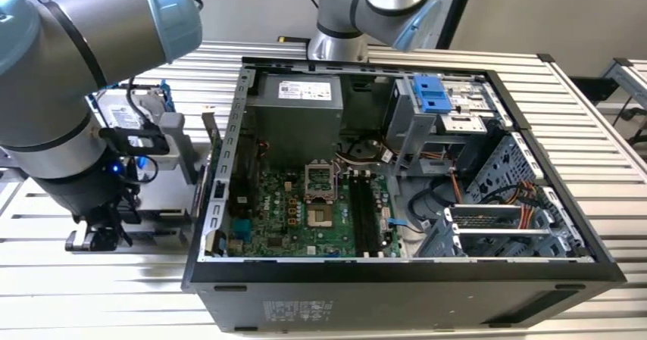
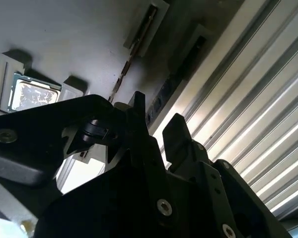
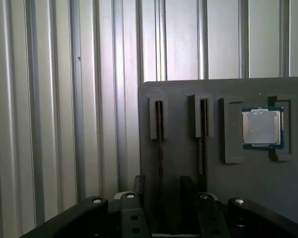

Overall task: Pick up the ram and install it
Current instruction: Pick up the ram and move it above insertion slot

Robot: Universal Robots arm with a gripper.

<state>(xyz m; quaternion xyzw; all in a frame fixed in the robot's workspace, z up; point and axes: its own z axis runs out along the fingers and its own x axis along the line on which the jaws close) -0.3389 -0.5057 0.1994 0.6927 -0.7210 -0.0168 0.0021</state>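
Two ram sticks stand on edge in slots of a grey holder plate (image 3: 184,94): one ram (image 3: 159,136) lies in line with the gap of my gripper (image 3: 163,188), the other ram stick (image 3: 202,141) is beside it. The gripper is open, its black fingers (image 3: 139,184) on either side of the first stick's near end. The second wrist view shows the same ram (image 2: 123,72) as a thin edge ahead of the gripper (image 2: 156,119). In the exterior view the gripper (image 1: 96,238) hangs low over the plate, at the exterior view's left of the open computer case (image 1: 404,276), whose black memory slots (image 1: 362,211) stand bare.
A processor chip (image 3: 261,128) sits in a pocket of the same plate. A silver hard drive (image 1: 132,109) with blue rails stands behind the arm. Ribbed metal table (image 3: 49,99) surrounds the plate. Inside the case are the motherboard (image 1: 288,215), power supply (image 1: 295,116) and drive cages (image 1: 445,101).
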